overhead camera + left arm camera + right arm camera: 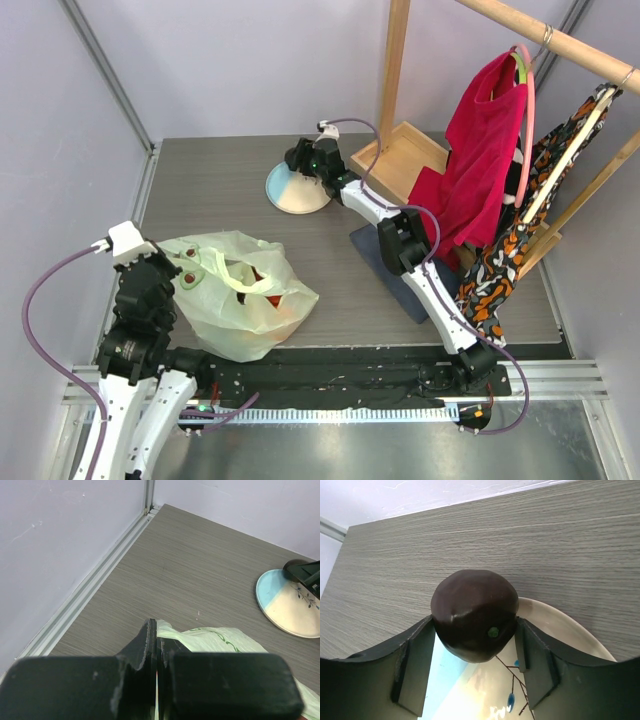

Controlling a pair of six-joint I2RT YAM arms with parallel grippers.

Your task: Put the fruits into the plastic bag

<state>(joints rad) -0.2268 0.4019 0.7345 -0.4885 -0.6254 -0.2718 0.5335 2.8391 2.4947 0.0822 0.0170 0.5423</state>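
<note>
Right tool (pixel 474 640) grasping dark brown round fruit (pixel 470 607) above blue-cream ceramic plate (pixel 565 632); left tool (pixel 157 647) clenched on pale green plastic bag (pixel 215 637) edge.

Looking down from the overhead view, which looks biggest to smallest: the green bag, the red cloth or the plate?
1. plastic bag and red cloth: about alike. The cloth hangs nearer the camera, so I won't rank them.
2. plate: clearly smallest.
</note>
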